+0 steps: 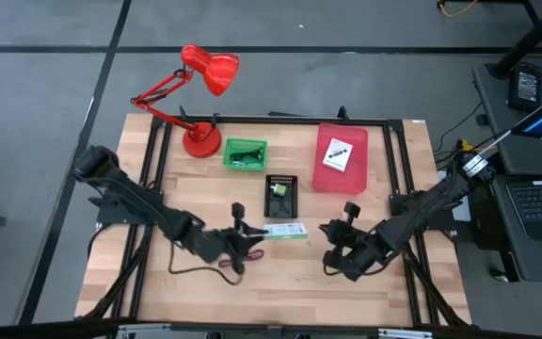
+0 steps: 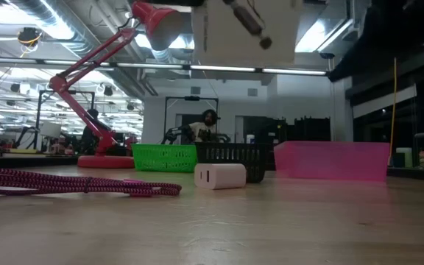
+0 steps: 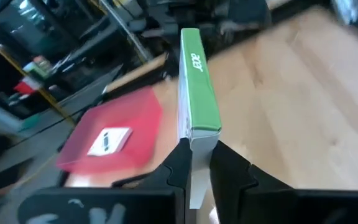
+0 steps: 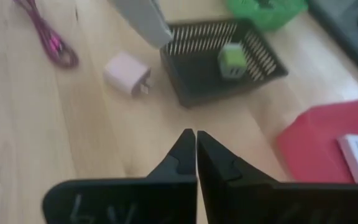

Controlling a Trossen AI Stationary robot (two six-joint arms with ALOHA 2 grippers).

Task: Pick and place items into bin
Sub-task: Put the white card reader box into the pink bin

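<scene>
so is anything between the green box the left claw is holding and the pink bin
Nothing visible blocks it. The left claw holds the green box lifted off the table, and only bare wood lies between it and the pink bin. The black basket sits beside that path.

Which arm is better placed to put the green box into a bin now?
The left. Its gripper already grips the green box above the table, close to the black basket. The right gripper is shut and empty.
</scene>
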